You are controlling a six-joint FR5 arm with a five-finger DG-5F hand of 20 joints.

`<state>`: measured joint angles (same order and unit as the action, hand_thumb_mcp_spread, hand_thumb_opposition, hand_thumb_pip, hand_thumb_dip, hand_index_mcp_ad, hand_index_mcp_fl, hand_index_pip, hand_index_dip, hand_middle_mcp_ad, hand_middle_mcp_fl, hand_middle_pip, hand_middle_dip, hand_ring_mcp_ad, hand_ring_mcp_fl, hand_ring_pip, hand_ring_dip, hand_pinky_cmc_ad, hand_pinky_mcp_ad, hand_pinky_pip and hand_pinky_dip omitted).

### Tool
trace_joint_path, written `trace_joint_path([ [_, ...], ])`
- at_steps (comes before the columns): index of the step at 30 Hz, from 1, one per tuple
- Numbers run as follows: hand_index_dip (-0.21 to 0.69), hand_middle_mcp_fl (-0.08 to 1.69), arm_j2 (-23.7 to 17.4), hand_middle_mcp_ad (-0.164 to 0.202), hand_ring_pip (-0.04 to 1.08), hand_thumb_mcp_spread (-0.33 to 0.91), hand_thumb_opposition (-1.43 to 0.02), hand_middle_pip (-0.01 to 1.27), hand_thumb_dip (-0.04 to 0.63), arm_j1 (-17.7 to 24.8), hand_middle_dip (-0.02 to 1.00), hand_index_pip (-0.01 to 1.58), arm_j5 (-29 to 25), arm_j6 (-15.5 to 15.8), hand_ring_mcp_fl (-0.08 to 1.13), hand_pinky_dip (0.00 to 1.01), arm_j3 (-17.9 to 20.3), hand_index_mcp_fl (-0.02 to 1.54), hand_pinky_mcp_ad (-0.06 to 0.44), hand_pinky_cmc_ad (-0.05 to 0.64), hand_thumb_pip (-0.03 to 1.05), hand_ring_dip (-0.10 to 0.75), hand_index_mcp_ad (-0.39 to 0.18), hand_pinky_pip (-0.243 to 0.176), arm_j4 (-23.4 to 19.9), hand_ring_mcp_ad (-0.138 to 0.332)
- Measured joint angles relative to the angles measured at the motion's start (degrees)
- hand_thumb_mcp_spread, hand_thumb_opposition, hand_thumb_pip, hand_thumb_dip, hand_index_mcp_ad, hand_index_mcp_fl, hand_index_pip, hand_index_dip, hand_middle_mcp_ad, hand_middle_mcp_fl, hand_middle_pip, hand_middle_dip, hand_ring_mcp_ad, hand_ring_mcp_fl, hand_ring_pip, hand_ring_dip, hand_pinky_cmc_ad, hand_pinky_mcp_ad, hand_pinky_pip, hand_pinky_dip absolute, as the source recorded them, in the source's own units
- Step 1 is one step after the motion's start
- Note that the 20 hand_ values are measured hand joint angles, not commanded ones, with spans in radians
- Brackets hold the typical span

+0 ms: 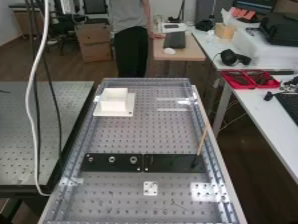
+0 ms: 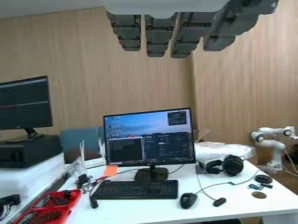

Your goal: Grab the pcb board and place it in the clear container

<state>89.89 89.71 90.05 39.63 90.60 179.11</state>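
Your dark grey robot hand [image 2: 158,36] is open, fingers straight. What may be your pcb board — small, white, square, with dark holes [image 1: 151,188] — lies on the perforated grey metal bench [image 1: 166,135], near two flat black rectangular plates [image 1: 169,164].

High view: brown wooden floor [image 1: 33,62]. Cardboard boxes [image 1: 94,50] beyond far left corner of bench [image 1: 126,135]; small wood-topped table [image 1: 183,54] beyond far right corner. Perforated table [image 1: 26,130] along left edge; white desk [image 1: 256,105] off right edge. Wrist view: pale wood-panelled wall [image 2: 66,55], evenly lit.
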Motion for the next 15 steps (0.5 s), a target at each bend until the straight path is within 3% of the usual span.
trace_joint_path([
  [4, 0.019, 0.01, 0.0, 0.000, 0.02, 0.00, 0.00, 0.00, 0.007, 0.0, 0.02, 0.01, 0.1, -0.1, 0.01, 0.02, -0.1, -0.01, 0.054, -0.017, 0.01, 0.012, -0.037, -0.010, 0.1, 0.000],
  [6, 0.016, 0.01, 0.1, -0.003, 0.02, 0.04, -0.07, 0.02, 0.000, -0.1, 0.02, 0.01, 0.1, 0.0, 0.01, 0.04, -0.1, -0.01, 0.051, -0.016, 0.07, 0.012, -0.037, -0.010, 0.1, 0.000],
  [8, 0.033, 0.00, 0.1, -0.003, 0.02, 0.14, -0.29, 0.06, 0.007, 0.0, 0.02, 0.02, 0.2, 0.0, 0.00, 0.11, -0.2, -0.01, 0.075, -0.003, 0.15, 0.007, -0.024, -0.010, 0.1, 0.005],
  [14, 0.063, 0.01, 0.1, -0.007, 0.07, 0.18, -0.49, 0.10, 0.009, -0.1, 0.02, 0.05, 0.2, 0.1, 0.01, 0.23, -0.1, -0.01, 0.168, 0.112, 0.14, -0.005, -0.005, -0.044, 0.1, 0.093],
  [15, 0.056, 0.01, 0.0, -0.003, 0.07, 0.18, -0.51, 0.11, 0.009, -0.1, 0.02, 0.06, 0.2, 0.0, 0.00, 0.24, -0.1, 0.01, 0.162, 0.134, 0.14, -0.005, -0.003, -0.044, 0.1, 0.110],
])
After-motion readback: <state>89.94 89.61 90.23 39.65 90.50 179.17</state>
